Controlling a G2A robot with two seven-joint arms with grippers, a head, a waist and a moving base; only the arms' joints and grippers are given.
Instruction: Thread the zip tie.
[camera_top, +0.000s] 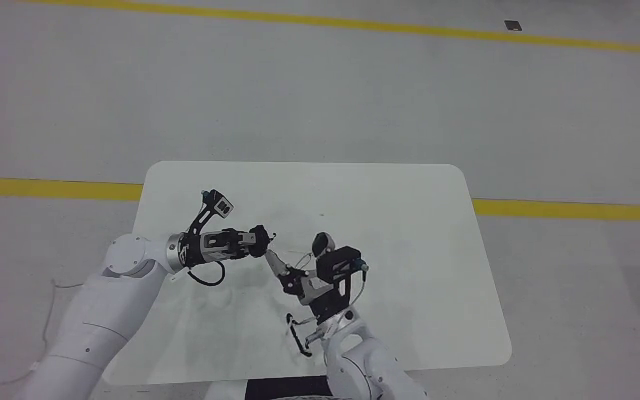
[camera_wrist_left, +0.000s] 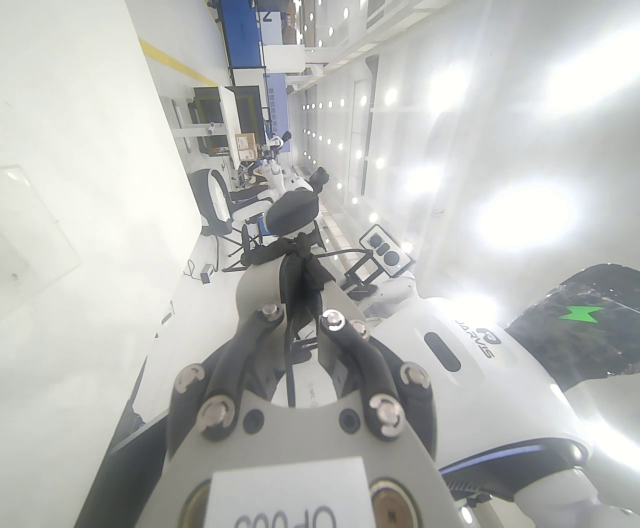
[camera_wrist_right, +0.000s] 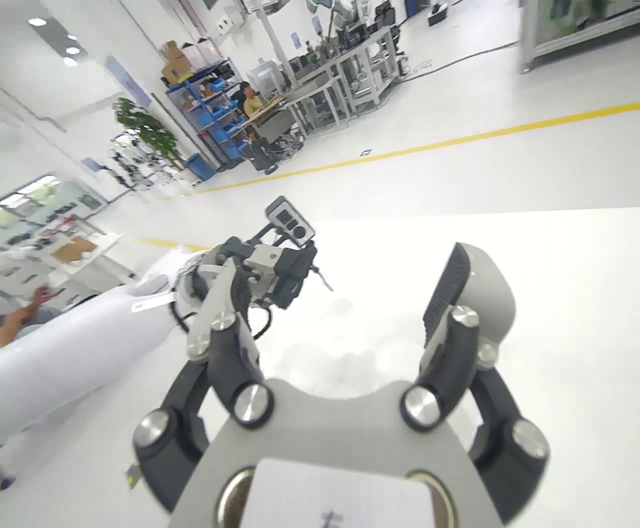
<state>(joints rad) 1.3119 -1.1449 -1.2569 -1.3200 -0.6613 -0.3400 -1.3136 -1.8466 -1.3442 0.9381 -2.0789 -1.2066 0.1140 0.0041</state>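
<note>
Thin black zip tie (camera_wrist_right: 324, 281), pinched in left pincer (camera_wrist_right: 306, 264), tip protruding

My top camera sits above the arms and looks down on the whole table (camera_top: 400, 210) with floor beyond. My left wrist camera rides close behind the left gripper (camera_wrist_left: 300, 285), rolled sideways, facing the room and ceiling lights. My right wrist camera sits close behind the right gripper (camera_wrist_right: 345, 280), looking low across the table; with the top view it shares the tabletop and the left gripper pinching the zip tie (camera_wrist_right: 325, 283)
</note>
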